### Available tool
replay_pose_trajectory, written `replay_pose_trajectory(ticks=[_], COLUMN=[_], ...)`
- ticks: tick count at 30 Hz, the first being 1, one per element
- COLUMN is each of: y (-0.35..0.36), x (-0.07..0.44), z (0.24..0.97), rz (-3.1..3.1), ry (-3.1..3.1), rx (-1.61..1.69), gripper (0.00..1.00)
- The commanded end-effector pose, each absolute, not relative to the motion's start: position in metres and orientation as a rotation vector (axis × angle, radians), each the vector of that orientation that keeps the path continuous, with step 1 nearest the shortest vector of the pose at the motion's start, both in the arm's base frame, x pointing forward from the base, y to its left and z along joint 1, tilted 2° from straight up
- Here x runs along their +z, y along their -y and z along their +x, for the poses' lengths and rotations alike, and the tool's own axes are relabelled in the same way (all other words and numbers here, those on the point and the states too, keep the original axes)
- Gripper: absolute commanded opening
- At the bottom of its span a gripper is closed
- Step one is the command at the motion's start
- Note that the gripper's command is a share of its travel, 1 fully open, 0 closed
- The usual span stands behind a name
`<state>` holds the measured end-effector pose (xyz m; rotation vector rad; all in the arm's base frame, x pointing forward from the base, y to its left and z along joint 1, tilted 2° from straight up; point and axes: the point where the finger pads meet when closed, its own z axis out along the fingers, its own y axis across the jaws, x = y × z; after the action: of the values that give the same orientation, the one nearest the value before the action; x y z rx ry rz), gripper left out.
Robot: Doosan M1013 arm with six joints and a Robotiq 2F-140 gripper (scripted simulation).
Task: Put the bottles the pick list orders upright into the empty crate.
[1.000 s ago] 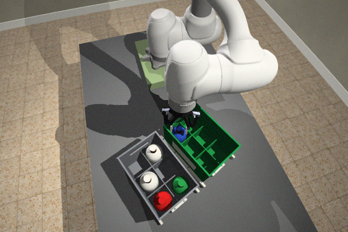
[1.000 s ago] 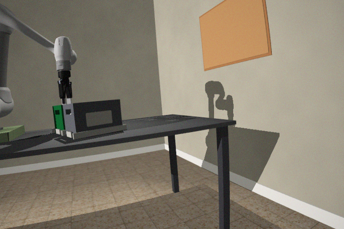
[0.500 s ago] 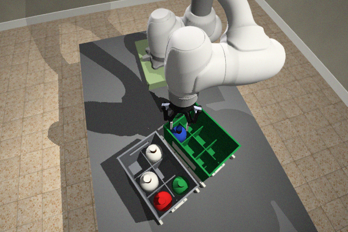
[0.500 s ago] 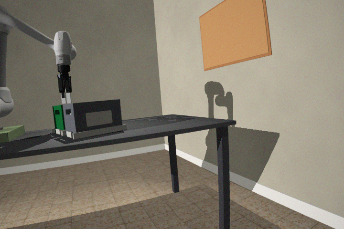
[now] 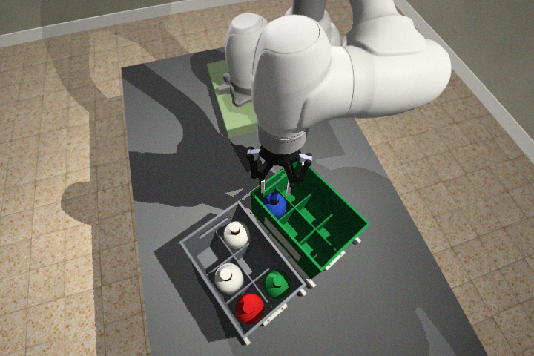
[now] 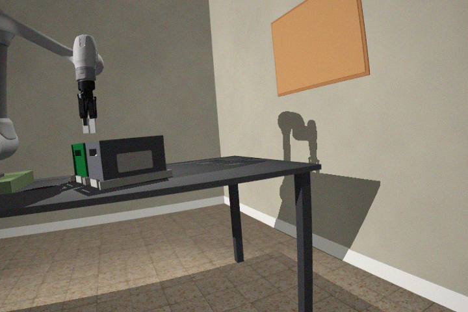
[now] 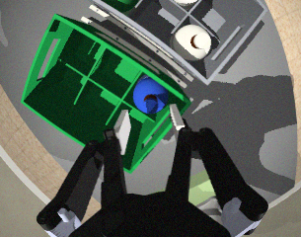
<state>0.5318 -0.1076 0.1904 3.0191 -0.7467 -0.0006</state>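
My gripper (image 5: 275, 188) (image 6: 88, 129) (image 7: 149, 116) is open and empty, above the end of the green crate (image 5: 343, 226) (image 6: 80, 163) (image 7: 73, 125). A blue bottle (image 5: 278, 206) (image 7: 149, 93) stands upright in that crate's end cell, just below the fingertips and not gripped. The grey crate (image 5: 209, 222) (image 6: 109, 158) holds a white bottle (image 5: 235, 236) (image 7: 191, 41), a second white bottle (image 5: 229, 280), a red bottle (image 5: 249, 309) and a green bottle (image 5: 276, 285), all upright. The pick list does not show in any view.
The two crates sit side by side on the dark table (image 5: 360, 302) (image 6: 205, 173). Their facing walls are close together. The robot's pale green base block (image 5: 238, 122) (image 6: 10, 184) is behind the crates. The arm hides part of the table beside the green crate.
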Motion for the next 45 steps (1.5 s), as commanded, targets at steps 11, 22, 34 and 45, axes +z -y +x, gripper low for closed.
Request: replay_pose_trajectory(ticks=[11,22,34,45], y=[0.107,0.107,0.107,0.138], x=[0.199,0.199,0.199,0.2], z=[0.532,0.532,0.532,0.538], rz=[3.019,3.019,3.019,3.019], ry=[0.747,0.747,0.747,0.747], rx=[-0.001,-0.001,-0.001,-0.001], gripper=[0.38,0.38,0.38,0.38])
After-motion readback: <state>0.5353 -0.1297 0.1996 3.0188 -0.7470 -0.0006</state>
